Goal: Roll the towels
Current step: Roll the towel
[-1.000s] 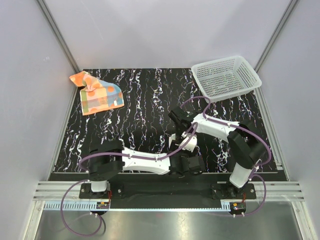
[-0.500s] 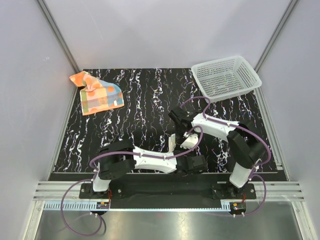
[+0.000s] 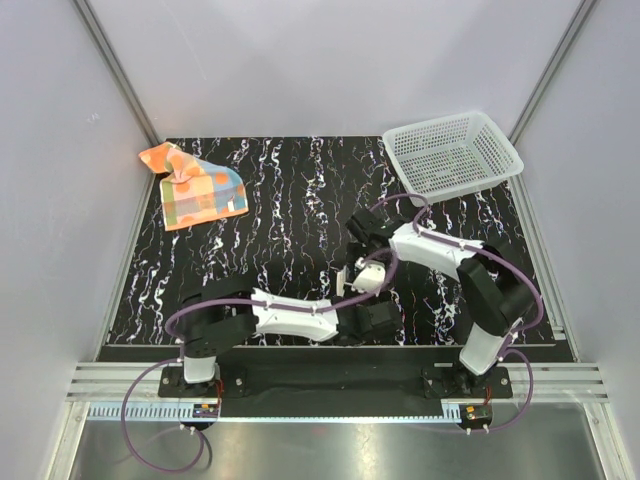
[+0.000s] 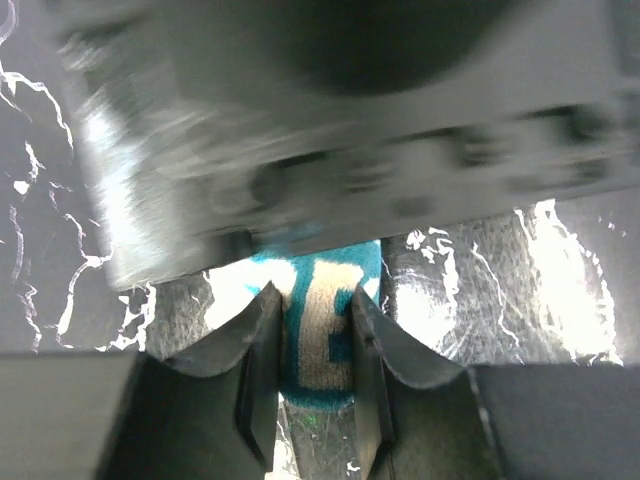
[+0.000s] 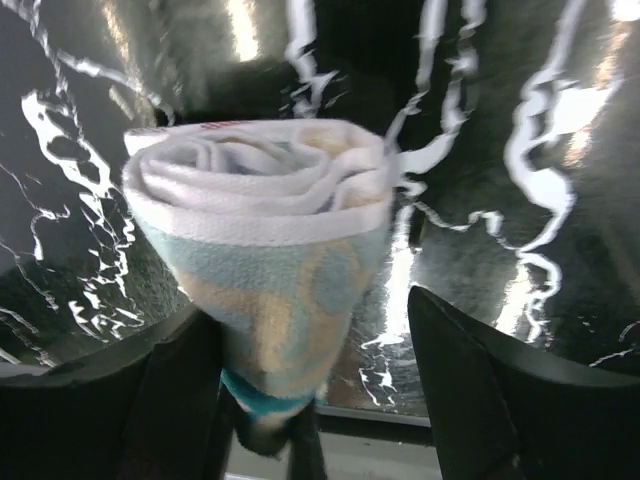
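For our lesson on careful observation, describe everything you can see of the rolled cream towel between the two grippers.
The towel looks like soft woven cloth, cream with teal and pale yellow print and a white hem. It is rolled into a tight bundle, and its layers show as a spiral at the end facing the right wrist camera. The left gripper pinches it from both sides, across the teal lettering. The right gripper stands open around it, over the black marbled table.

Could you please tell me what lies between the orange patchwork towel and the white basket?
Nothing: in the top view, only bare black marbled table lies between the orange towel and the basket.
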You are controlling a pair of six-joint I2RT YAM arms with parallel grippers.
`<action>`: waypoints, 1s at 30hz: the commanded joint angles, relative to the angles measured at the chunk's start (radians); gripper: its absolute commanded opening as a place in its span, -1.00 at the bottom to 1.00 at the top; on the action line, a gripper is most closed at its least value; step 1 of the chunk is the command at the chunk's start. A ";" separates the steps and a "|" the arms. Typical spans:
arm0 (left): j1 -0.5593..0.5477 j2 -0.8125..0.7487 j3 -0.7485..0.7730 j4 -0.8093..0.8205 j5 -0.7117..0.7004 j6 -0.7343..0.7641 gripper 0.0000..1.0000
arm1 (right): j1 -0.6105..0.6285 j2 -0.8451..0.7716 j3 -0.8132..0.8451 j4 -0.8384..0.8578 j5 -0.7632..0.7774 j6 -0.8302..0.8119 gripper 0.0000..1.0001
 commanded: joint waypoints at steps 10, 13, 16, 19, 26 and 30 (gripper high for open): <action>0.085 -0.058 -0.137 0.051 0.205 -0.055 -1.00 | -0.228 -0.204 0.010 -0.028 -0.159 -0.101 0.59; 0.094 -0.112 -0.189 0.111 0.248 -0.058 -1.00 | -0.235 -0.280 -0.078 0.074 -0.237 -0.093 0.61; 0.130 -0.208 -0.299 0.202 0.329 -0.102 -1.00 | -0.235 -0.362 -0.205 0.205 -0.334 -0.039 0.63; 0.172 -0.260 -0.441 0.334 0.427 -0.159 -1.00 | -0.235 -0.403 -0.326 0.345 -0.403 -0.007 0.64; 0.287 -0.302 -0.636 0.596 0.640 -0.270 -1.00 | -0.225 -0.379 -0.506 0.614 -0.477 0.054 0.66; 0.302 -0.288 -0.643 0.611 0.667 -0.282 -1.00 | -0.189 -0.359 -0.533 0.724 -0.477 0.053 0.67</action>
